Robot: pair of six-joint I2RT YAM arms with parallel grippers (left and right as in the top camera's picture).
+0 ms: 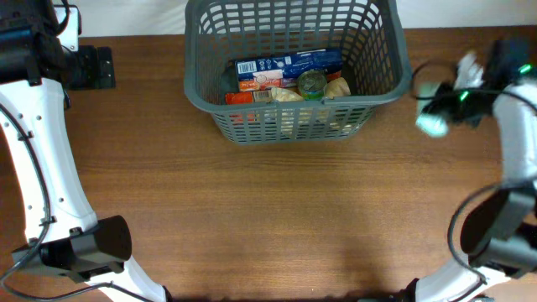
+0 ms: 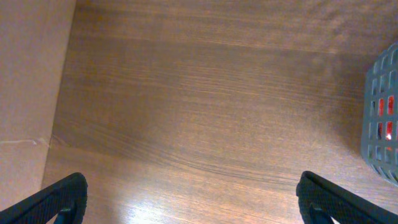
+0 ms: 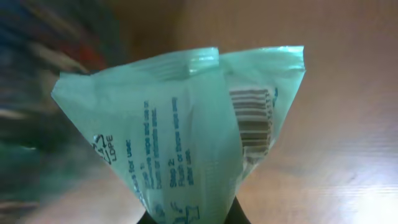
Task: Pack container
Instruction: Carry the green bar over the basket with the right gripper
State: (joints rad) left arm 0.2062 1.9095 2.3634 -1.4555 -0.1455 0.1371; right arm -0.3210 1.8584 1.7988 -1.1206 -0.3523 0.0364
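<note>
The container, a dark grey slotted basket [image 1: 382,63], stands at the back middle of the table. It holds a blue box [image 1: 289,65], a green-lidded can [image 1: 312,82] and other groceries. A corner of the container shows in the left wrist view [image 2: 380,118]. My right gripper [image 1: 449,99] is to the right of the container, shut on a pale green plastic packet [image 1: 431,124] that fills the right wrist view [image 3: 186,137]. My left gripper [image 2: 189,202] is open and empty over bare table at the far left.
The wooden table [image 1: 277,218] spans the view. The arm bases stand at the front left [image 1: 84,247] and front right [image 1: 503,231]. A beige wall or floor strip [image 2: 28,81] borders the table's left edge.
</note>
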